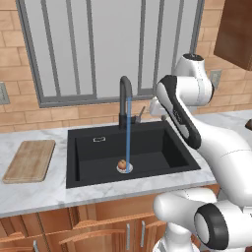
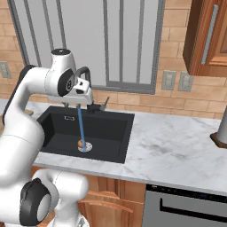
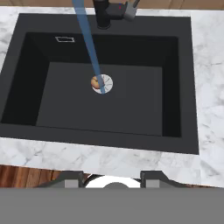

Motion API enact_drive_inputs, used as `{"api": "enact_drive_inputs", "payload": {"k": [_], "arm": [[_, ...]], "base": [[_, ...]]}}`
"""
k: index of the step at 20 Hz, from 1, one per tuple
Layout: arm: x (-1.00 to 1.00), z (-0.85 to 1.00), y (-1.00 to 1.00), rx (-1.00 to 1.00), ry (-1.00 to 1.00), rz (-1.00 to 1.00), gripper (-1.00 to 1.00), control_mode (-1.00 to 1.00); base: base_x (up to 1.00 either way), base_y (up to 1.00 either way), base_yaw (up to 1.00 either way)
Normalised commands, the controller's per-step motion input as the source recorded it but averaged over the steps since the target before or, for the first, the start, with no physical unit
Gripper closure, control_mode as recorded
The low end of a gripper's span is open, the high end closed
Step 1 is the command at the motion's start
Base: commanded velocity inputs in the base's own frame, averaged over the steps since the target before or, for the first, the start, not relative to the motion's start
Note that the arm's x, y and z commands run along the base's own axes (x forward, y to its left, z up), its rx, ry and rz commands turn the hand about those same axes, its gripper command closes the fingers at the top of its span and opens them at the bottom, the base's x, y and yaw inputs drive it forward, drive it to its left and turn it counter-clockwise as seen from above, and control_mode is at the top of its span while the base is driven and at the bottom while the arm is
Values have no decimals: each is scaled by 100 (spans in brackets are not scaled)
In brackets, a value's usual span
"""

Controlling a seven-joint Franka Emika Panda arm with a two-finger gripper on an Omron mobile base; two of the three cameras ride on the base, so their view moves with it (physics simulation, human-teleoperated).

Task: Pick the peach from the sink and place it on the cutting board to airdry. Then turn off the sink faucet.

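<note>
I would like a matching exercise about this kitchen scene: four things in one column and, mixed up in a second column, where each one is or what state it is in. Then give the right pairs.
Things:
1. peach
2. board
3. faucet
4. hand

Places or states:
A. on the counter, left of the sink
B. running, a blue stream falls from it
C. in the sink, on the drain
D. high above the sink's front edge, holding nothing

Pairs: 1-C, 2-A, 3-B, 4-D
</note>
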Motion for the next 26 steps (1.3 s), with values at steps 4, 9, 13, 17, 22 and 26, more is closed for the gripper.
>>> {"api": "enact_drive_inputs", "payload": {"k": [4,9,13,17,22,26], "arm": [[-1,0,16,-4,0,0,-100,-100],[-3,-22,19,0,0,0,-100,-100],[2,-37,29,0,0,0,-100,-100],[11,-28,20,1,0,0,-100,-100],[18,-12,22,0,0,0,-100,-100],[15,-17,22,0,0,0,-100,-100]], "base": [[0,0,0],[0,0,0],[0,0,0],[0,0,0],[0,0,0],[0,0,0]]}}
